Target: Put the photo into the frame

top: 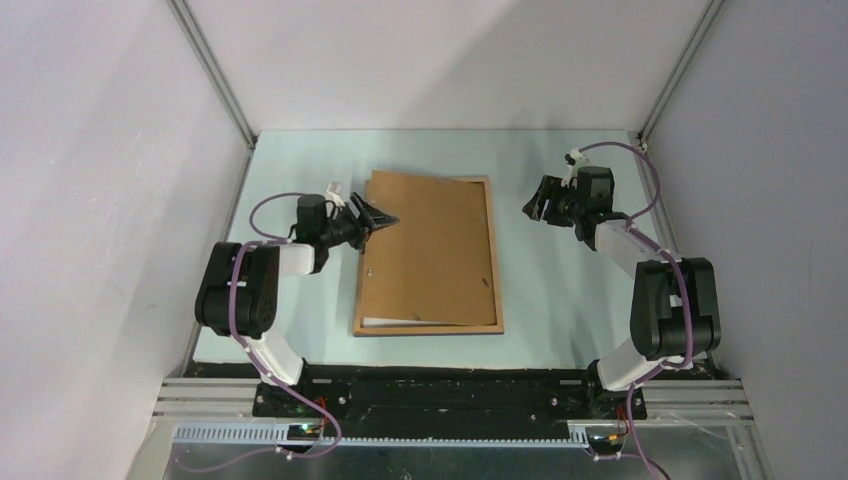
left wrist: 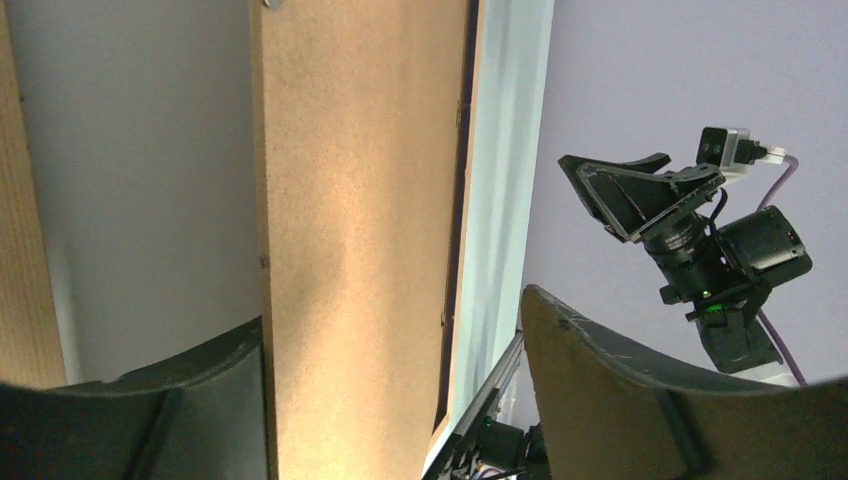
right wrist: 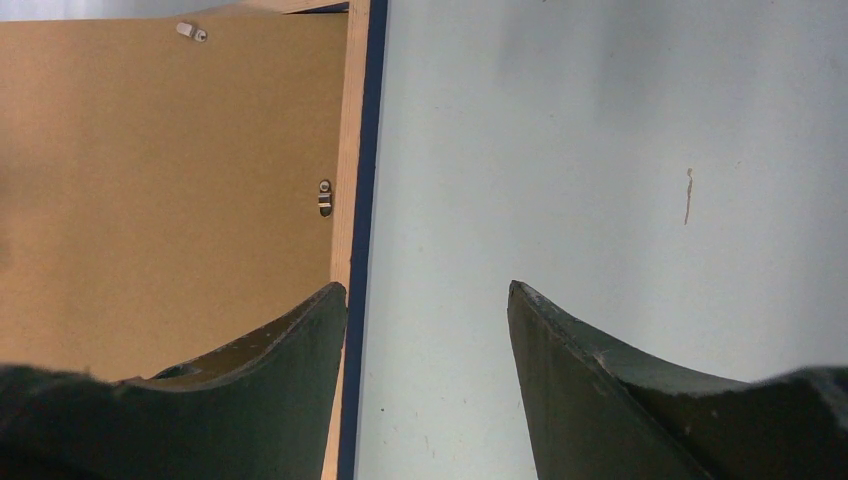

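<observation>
A: What's lying on the worktop (top: 570, 300)?
B: A brown backing board (top: 430, 250), turned slightly askew, plain fibreboard all over. A small metal tab (right wrist: 324, 197) sits near one long edge.
A: Anything on the worktop's pale surface itself?
B: One thin brownish mark (right wrist: 688, 195), well apart from the board.
A: And around it?
B: Grey walls (top: 100, 150), aluminium posts (top: 215, 70) at the far corners, a black base plate (top: 450, 395) along the near edge.

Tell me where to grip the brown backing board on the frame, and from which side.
Its left long edge near the far corner, from the left. The flat brown backing board lies skewed on the thin wooden picture frame, so that edge seems to ride over the rail, between the open left fingers.
</observation>
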